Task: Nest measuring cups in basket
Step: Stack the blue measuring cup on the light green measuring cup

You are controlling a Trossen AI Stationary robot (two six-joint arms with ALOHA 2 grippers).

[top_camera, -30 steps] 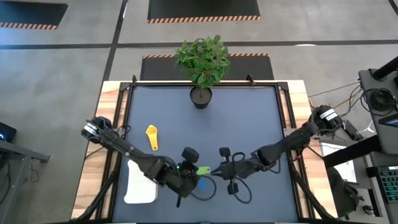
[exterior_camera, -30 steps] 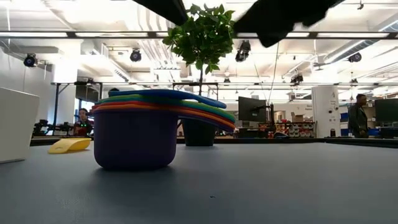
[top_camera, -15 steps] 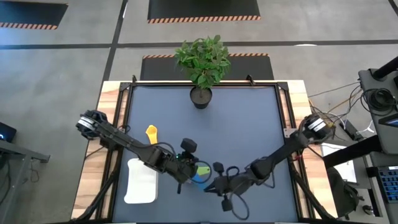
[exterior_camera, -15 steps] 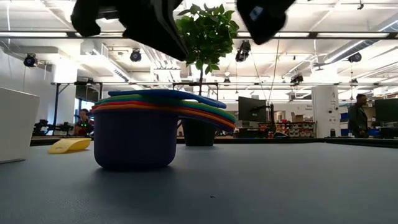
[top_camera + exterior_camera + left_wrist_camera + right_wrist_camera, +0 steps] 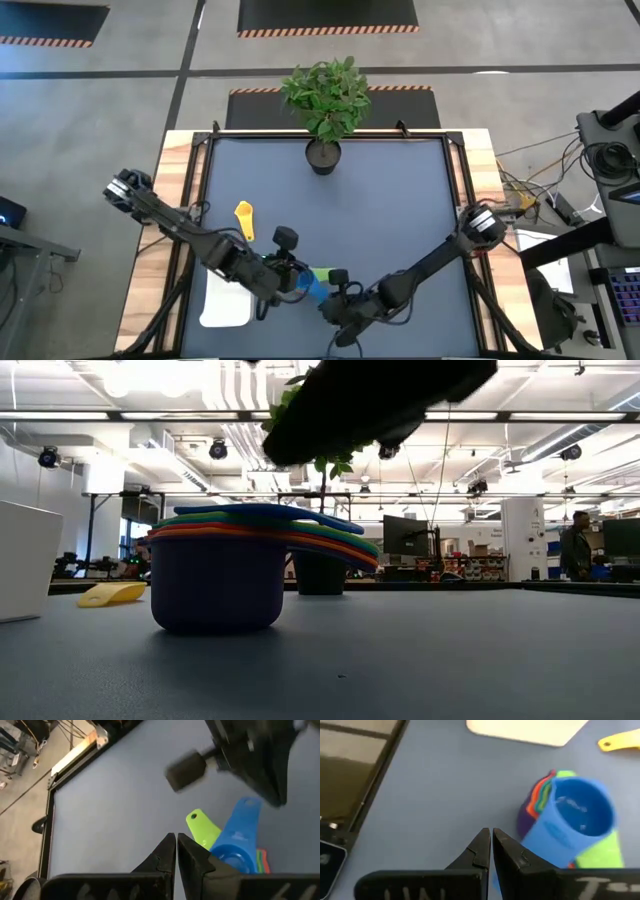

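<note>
Several measuring cups sit nested in one stack (image 5: 215, 575) on the table: purple at the bottom, blue on top (image 5: 580, 815), handles fanned to one side, with the green handle (image 5: 201, 829) showing. In the high view the stack (image 5: 316, 284) lies between the two grippers. The yellow cup (image 5: 244, 220) lies alone farther back. The white basket (image 5: 225, 295) rests flat to the stack's left. My left gripper (image 5: 176, 841) is shut just left of the stack. My right gripper (image 5: 491, 839) is shut beside the stack on its near side. Neither touches a cup.
A black pot with a leafy plant (image 5: 323, 155) stands at the middle of the far edge. The table's raised black frame (image 5: 200, 200) runs along its sides. Bare blue tabletop lies right of the stack (image 5: 410, 220). A person (image 5: 575, 550) stands far off in the room.
My right gripper has moved toward the near edge and leftward, ending close by the stack's near side. My left gripper has barely moved and is still close by the stack. The stack and the yellow cup have stayed in place.
</note>
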